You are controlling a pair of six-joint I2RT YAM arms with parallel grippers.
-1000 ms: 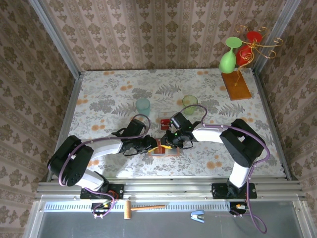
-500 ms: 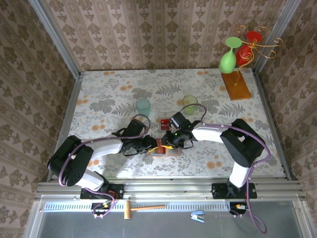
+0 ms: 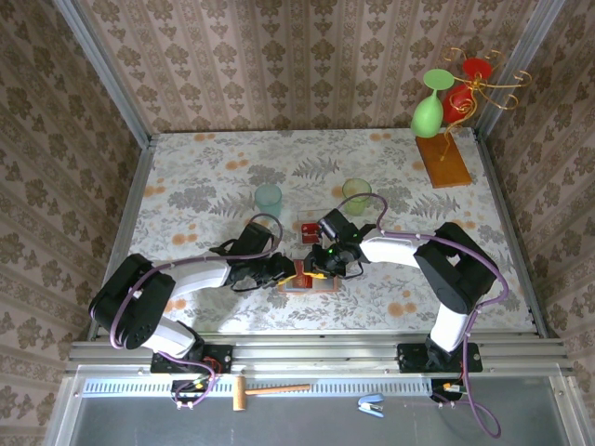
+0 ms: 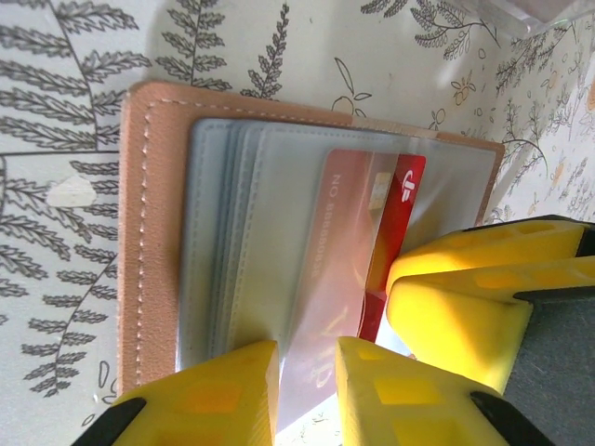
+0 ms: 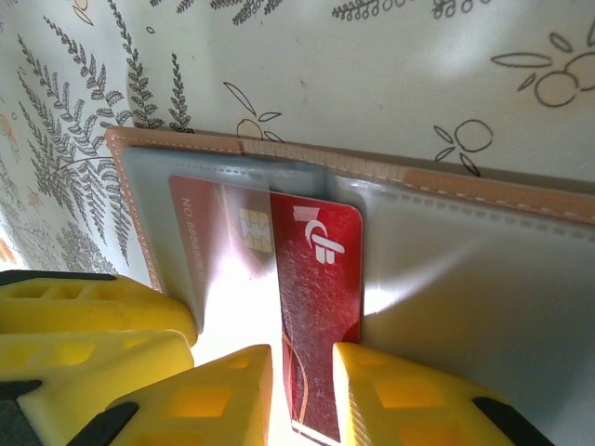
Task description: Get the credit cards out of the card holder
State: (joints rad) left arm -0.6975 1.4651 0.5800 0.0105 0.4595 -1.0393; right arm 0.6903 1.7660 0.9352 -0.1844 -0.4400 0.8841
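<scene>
On the worktop (image 3: 204,186): the card holder (image 4: 153,232) lies open and flat, tan leather down, grey-blue pockets facing up.
Left gripper (image 4: 305,362): part open over a clear pocket flap of the card holder.
Red card (image 5: 316,279): partly slid out of a card holder pocket, its chip end under the clear flap.
Right gripper (image 5: 302,362): at the card holder's opposite side, part open at the free end of the Red card.
Loose card (image 3: 310,229): red, in a clear plastic box just beyond the card holder's far edge.
</scene>
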